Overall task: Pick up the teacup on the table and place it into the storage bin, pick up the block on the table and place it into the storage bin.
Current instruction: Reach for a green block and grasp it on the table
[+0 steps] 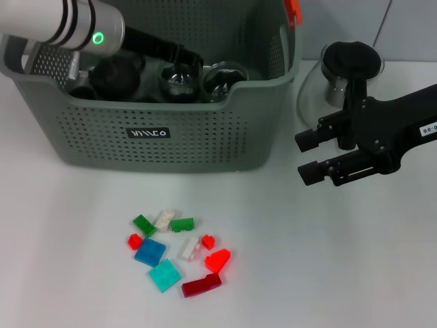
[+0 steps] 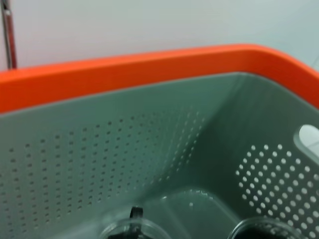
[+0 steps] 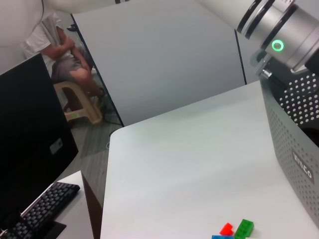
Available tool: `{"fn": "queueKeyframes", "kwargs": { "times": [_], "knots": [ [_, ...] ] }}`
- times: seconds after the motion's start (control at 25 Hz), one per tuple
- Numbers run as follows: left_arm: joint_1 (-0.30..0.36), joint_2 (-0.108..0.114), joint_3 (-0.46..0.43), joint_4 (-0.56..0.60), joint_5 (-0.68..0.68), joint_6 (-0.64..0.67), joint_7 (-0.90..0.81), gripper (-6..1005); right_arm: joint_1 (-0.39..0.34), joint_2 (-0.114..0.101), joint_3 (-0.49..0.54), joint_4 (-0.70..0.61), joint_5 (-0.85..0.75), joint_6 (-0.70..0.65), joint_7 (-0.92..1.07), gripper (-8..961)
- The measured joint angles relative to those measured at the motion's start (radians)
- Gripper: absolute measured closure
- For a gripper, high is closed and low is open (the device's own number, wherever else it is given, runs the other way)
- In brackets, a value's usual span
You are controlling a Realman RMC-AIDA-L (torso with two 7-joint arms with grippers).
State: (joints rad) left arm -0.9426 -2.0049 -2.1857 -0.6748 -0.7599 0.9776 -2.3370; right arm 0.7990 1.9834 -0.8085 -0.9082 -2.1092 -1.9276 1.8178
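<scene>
While the left arm is reached over the left end into the storage bin (image 1: 171,147), its gripper (image 1: 183,68) is seen low inside, right at a glass teacup (image 1: 179,80). Whether that claw is wide, narrow or clamped on the cup cannot be told: the fingers are hidden behind dark glassware.

- Bin contents: 2 clear glass cups are seen side by side near the front wall notch, the second one (image 1: 224,78) just beside the first. A dark round item (image 1: 116,74) sits further toward the left arm's side.
- Left wrist view: the bin's inner perforated wall (image 2: 114,149) and orange rim (image 2: 149,64) are shown, with 2 glass rims just visible at the floor.
- Blocks: a loose cluster (image 1: 179,251) lies on the white table (image 1: 341,260) in front of the bin, well apart from both grippers. Green, red, blue, teal and white pieces are counted.
- Right gripper (image 1: 308,157) is held above the table beside the bin, jaws parted with nothing between them.
- A glass teapot (image 1: 341,75) stands behind the right arm.
</scene>
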Motion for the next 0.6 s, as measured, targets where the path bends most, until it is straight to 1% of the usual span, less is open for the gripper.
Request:
{"fn": "queueKeyframes", "kwargs": {
  "times": [0.16, 0.36, 0.44, 0.6],
  "knots": [
    [0.023, 0.005, -0.003, -0.100, 0.001, 0.088, -0.035, 361, -0.002, -0.002, 0.005, 0.000, 0.003, -0.002, 0.000, 279],
    [0.083, 0.007, -0.013, -0.332, -0.007, 0.317, -0.108, 340, -0.003, -0.009, 0.007, 0.000, 0.015, -0.010, 0.000, 279],
    [0.113, -0.002, -0.027, -0.435, -0.011, 0.411, -0.129, 332, -0.001, -0.011, 0.011, 0.000, 0.016, -0.016, 0.000, 278],
    [0.170, -0.033, -0.076, -0.642, -0.034, 0.617, -0.142, 315, 0.001, -0.014, 0.018, 0.000, 0.017, -0.025, 0.000, 278]
  ]
}}
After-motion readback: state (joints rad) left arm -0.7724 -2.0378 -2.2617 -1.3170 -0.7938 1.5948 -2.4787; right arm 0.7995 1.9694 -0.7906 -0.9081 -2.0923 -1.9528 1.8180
